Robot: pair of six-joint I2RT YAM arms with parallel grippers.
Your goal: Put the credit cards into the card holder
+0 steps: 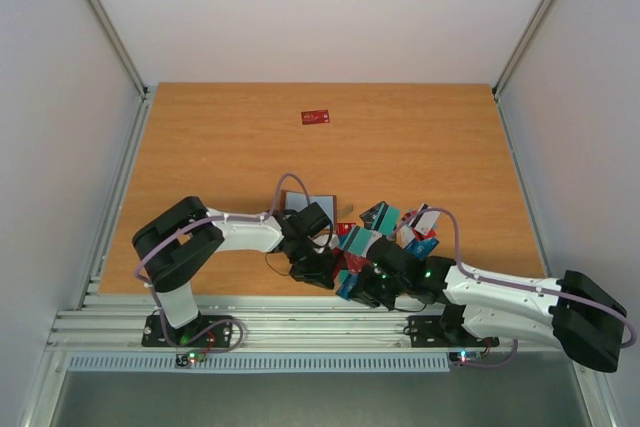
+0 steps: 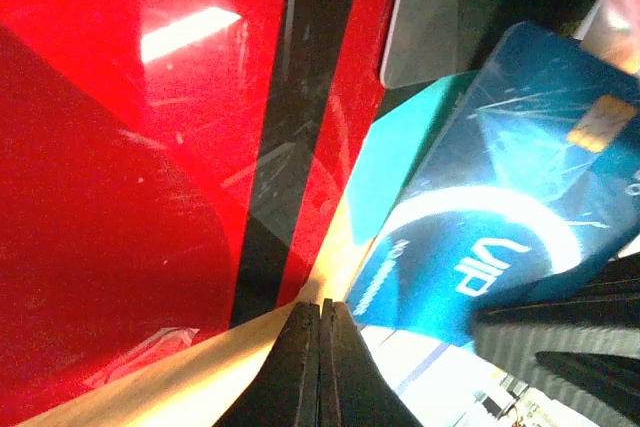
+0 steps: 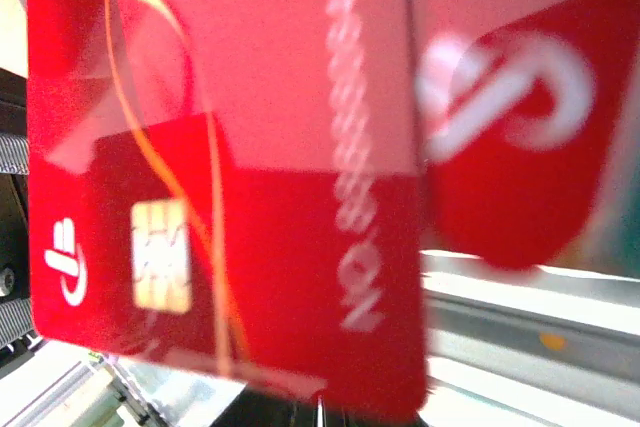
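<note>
While the left gripper (image 2: 320, 347) sits clenched on nothing beside a red striped card (image 2: 150, 147), the right gripper (image 1: 358, 275) is clamped on a red chip card (image 3: 230, 247). More credit cards (image 1: 395, 225) lie heaped near the front of the bench (image 1: 200, 147), with a lone red card (image 1: 315, 117) well apart. The card holder (image 1: 325, 203) lies just beyond the left wrist.

Your overhead view is bright, even and sharp, with only soft shadows on the bench (image 1: 200, 147). In your left wrist view, a white glare patch sits on the striped red card (image 2: 190, 32). Your right wrist view is blurred: the red chip card (image 3: 230, 197) looks smeared, and its top is washed out to pink.
</note>
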